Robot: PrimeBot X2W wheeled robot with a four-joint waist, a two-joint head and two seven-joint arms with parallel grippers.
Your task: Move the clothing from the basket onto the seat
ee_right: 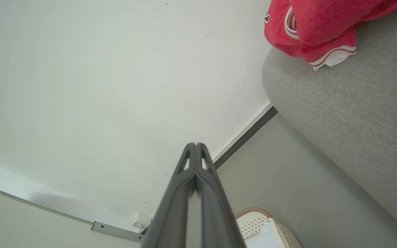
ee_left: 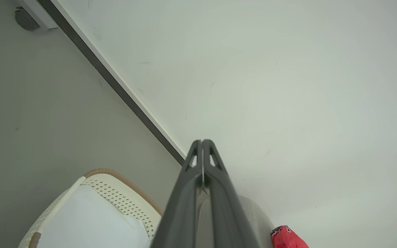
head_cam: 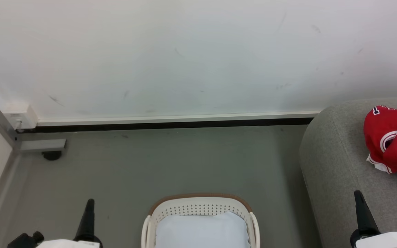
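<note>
Red clothing [head_cam: 393, 137] lies on the grey seat [head_cam: 339, 172] in my head view; the basket [head_cam: 200, 206] shows just its liner [head_cam: 200, 230], so I judge the job done. Left wrist view: left tool [ee_left: 202, 144] clenched, empty. Right wrist view: right tool [ee_right: 195, 148] clenched, clear of the seat.

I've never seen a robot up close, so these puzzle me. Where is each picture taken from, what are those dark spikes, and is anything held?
It is a two-armed robot on wheels. The wide picture comes from its head, looking down at a grey floor. The spikes are its left gripper and right gripper, each two long fingers pressed shut, holding nothing. The other two pictures come from cameras on each wrist, looking along those fingers. Between the arms stands a white basket with a pale liner; red clothing lies on the grey seat.
</note>
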